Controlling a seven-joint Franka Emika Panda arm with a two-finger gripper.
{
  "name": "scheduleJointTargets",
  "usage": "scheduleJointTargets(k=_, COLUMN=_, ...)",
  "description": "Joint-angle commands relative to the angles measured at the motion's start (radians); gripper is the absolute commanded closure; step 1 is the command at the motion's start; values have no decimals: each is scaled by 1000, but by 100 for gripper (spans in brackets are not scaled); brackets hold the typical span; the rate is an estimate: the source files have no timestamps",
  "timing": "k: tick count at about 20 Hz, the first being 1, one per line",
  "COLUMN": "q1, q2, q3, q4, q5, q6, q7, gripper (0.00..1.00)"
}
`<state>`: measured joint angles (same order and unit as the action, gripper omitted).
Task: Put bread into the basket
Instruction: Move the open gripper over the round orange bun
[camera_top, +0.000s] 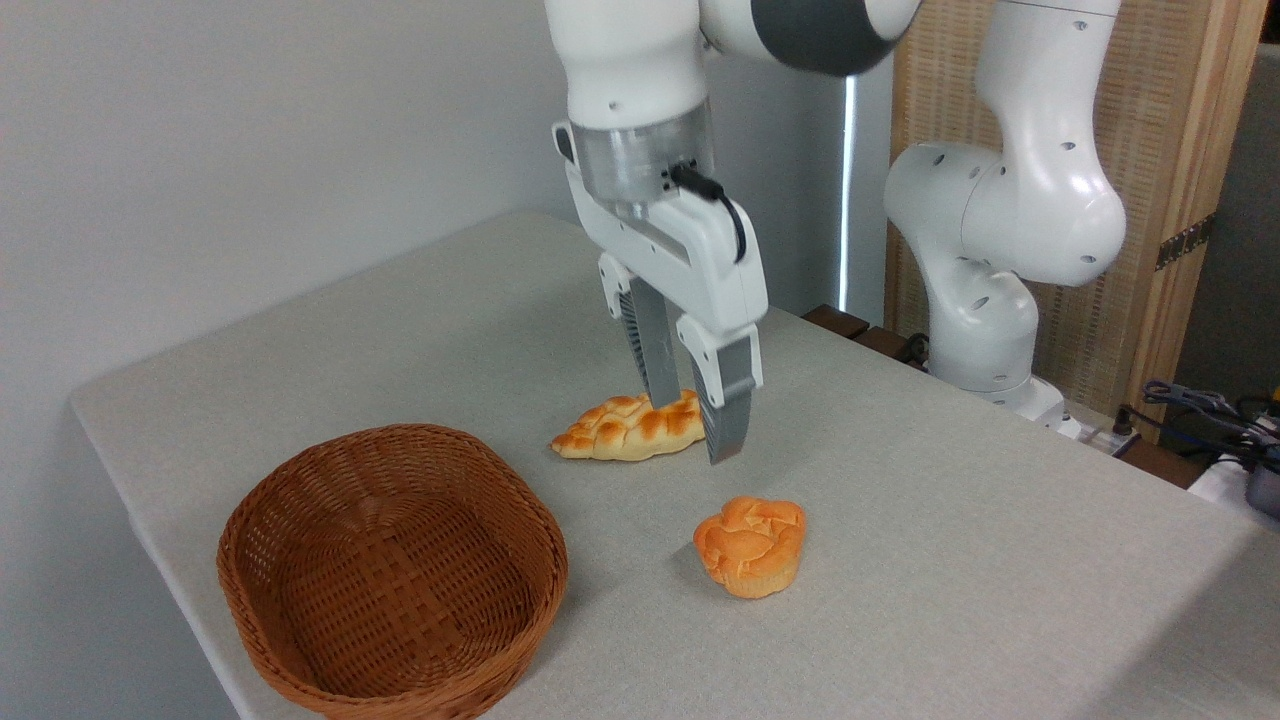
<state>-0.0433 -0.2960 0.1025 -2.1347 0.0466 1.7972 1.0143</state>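
The bread (751, 546), a small round orange-golden bun with a swirled top, sits on the grey table in front of the arm. My gripper (695, 428) hangs open above and a little behind the bun, its fingers pointing down with nothing between them. It partly covers the right end of the braided loaf. The basket (392, 571), a shallow reddish-brown wicker oval, stands empty at the lower left near the table's front corner.
A longer flat braided golden loaf (625, 428) lies behind the bun, its right end partly hidden by the gripper. The arm's white base (1000, 290) stands at the back right beside a wooden screen. Cables lie at the far right edge.
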Motion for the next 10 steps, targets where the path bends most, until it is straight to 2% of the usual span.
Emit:
scheduleJointTargets(k=1, q1=-4, q2=1, q3=9, q4=-19, q5=16, q6=28, q7=13, gripper=0)
scheduleJointTargets(k=10, q1=-6, q2=9, q3=60, q4=-21, q5=19, q6=57, q7=70, gripper=0)
